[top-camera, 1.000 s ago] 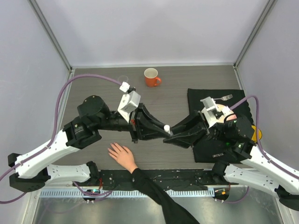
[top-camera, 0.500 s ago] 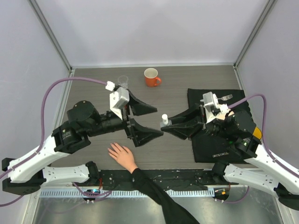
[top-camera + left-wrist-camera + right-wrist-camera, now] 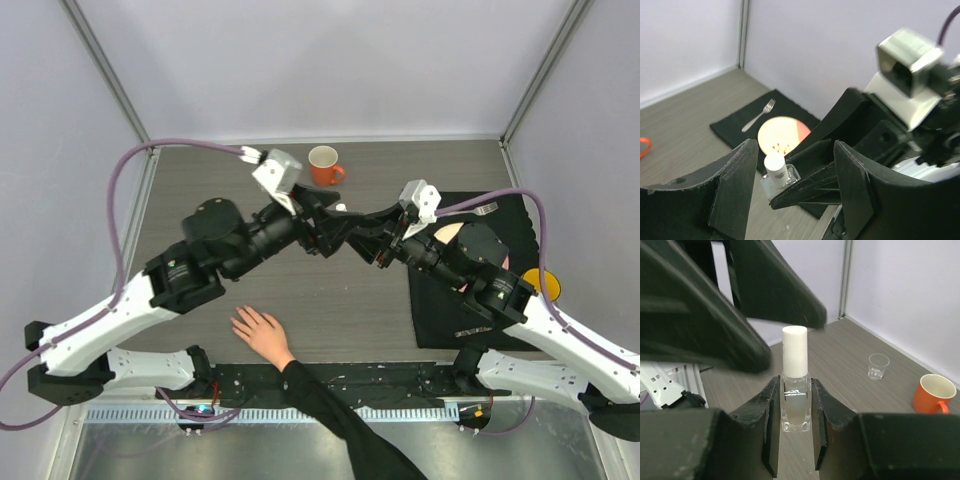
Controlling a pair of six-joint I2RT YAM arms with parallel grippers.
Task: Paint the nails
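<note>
Our right gripper [image 3: 793, 395] is clamped on a small clear white-capped bottle [image 3: 776, 172], held in the air above the table [image 3: 200, 180]; our left gripper [image 3: 796, 150], jaws spread wide, straddles it without touching. The bare hand [image 3: 262, 333] lies flat at the table's near edge, fingers splayed, its nails [image 3: 238, 321] too small to make out

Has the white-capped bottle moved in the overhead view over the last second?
Yes. Clamped in the right hand, the bottle has moved up the view, closer to the orange mug.
</note>
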